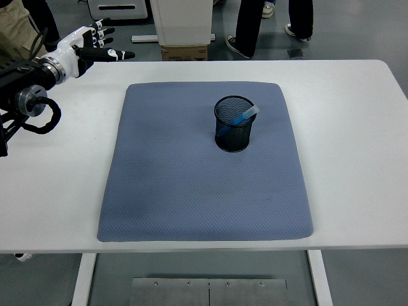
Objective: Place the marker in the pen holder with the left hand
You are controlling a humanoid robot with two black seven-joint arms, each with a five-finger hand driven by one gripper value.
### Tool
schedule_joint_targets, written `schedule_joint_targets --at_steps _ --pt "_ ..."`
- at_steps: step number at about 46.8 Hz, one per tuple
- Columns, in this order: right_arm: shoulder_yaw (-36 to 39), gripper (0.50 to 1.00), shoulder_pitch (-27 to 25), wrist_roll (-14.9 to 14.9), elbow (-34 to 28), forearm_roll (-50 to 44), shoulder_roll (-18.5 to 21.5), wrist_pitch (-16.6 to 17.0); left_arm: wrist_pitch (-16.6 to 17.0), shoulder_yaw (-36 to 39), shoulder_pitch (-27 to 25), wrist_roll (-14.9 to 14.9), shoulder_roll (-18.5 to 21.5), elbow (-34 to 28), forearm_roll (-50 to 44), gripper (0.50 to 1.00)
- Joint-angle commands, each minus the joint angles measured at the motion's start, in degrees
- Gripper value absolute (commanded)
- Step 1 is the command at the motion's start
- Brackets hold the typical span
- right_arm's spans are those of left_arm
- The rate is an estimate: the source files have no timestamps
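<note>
Marker sits in pen holder; blue body, pale cap poking over rim on far-right side; long axis leaning up and to the right, lower end hidden behind mesh; placement looks done.

Holder upright on blue mat, in mat's far half, slightly right of centre; well clear of every mat edge.

Left hand at far-left corner, above table's back-left edge; fingers spread and straight, pointing right, gripping nothing; well apart from holder, which lies to its right and nearer the camera. Black forearm runs off pic's left edge.

Right arm not visible.

Judgement: task step finished, only retreat left; no relation betw. hand and marker matters now beyond keeping clear. If a re-reach were needed, left hand is the only one on scene, so nearer by default; approach would run diagonally across open mat, nothing in the way.

Room: white table bare right of mat and along near edge; wide free strip left of mat under the arm. Mat's near half bare.

Risk: low; holder light-looking mesh, could tip if clipped, but hand is far off. Marker leans on rim, not seated vertical; should stay put unless holder gets bumped.

Ppl's legs past far edge, plus a cardboard box on floor; not near the work.
</note>
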Motion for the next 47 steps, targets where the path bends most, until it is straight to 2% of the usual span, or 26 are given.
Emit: schedule_joint_targets --at_steps 1,4,10,13,24,32,40,47 --pt "0.0 1.000 0.0 0.0 0.0 0.0 0.0 0.0 0.0 -3.3 2.7 0.0 1.9 0.0 0.0 1.000" --pt "0.0 1.000 0.0 0.0 0.0 0.0 0.0 0.0 -0.1 -5.8 5.3 -0.8 2.6 0.0 -0.1 1.000" --pt "0.0 1.000 0.0 0.0 0.0 0.0 0.0 0.0 -0.1 -12.4 10.3 -6.8 3.0 0.2 -0.1 1.000" --pt "0.0 1.000 0.0 0.0 -0.1 0.0 0.0 -0.1 -0.1 -15.5 12.4 -8.5 3.0 0.2 0.0 1.000" --pt "0.0 1.000 0.0 0.0 0.0 0.0 0.0 0.0 -0.3 -17.8 14.9 -9.1 2.5 0.2 0.0 1.000" --pt "0.0 1.000 0.0 0.0 0.0 0.0 0.0 0.0 -2.1 -17.9 16.7 -9.2 2.2 0.3 -0.1 1.000" --pt "-0.1 1.000 0.0 0.0 0.0 -0.3 0.0 0.0 -2.3 -17.9 18.6 -11.9 2.8 0.3 0.0 1.000" --pt "-0.1 1.000 0.0 0.0 0.1 -0.1 0.0 0.0 -2.6 -17.9 20.2 -12.6 2.9 0.3 0.0 1.000"
